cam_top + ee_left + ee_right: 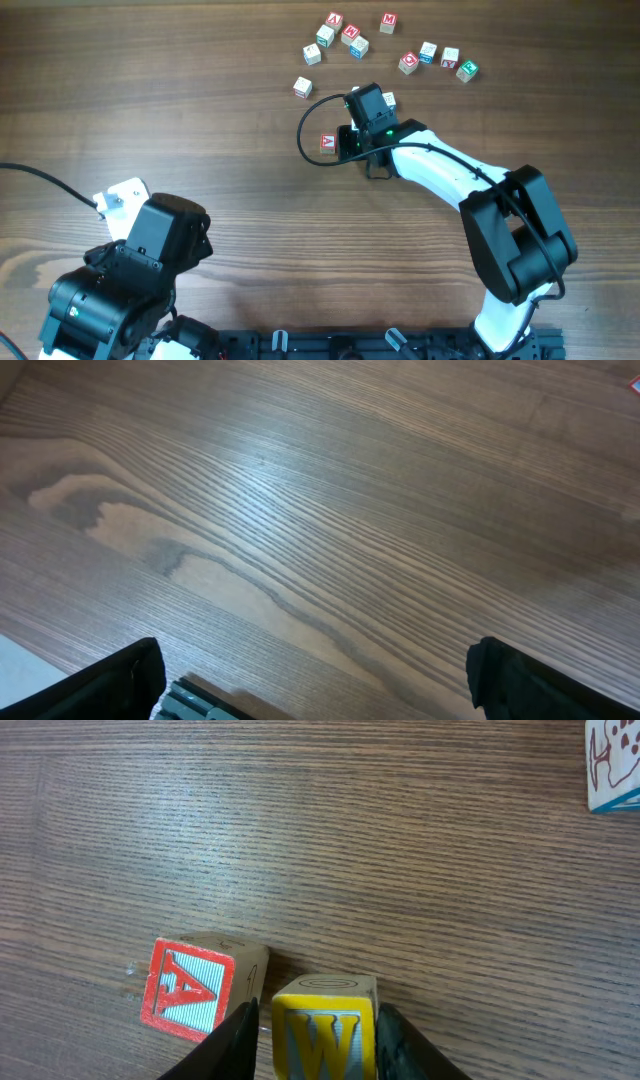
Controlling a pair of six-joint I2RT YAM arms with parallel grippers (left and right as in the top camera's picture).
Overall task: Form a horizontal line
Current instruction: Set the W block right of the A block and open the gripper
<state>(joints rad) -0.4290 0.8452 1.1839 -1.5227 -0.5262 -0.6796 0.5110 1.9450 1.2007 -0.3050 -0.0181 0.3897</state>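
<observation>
My right gripper [312, 1040] is shut on a yellow-framed cube with a yellow W [325, 1025]. It holds the cube low over the table, just right of a red-framed cube with the letter A [195, 988]. The two cubes are side by side with a small gap. In the overhead view the red cube [326, 143] lies just left of the right gripper [352, 140], which hides the yellow cube. A white cube [388, 100] with a blue edge sits just behind the wrist and shows at the top right of the right wrist view [612, 765]. My left gripper [320, 685] is open and empty.
Several other letter cubes lie scattered at the far side of the table [345, 35], with more at the far right [445, 60] and a single one further left [302, 87]. The left arm [130, 280] sits folded at the near left. A black cable [310, 115] loops beside the right wrist.
</observation>
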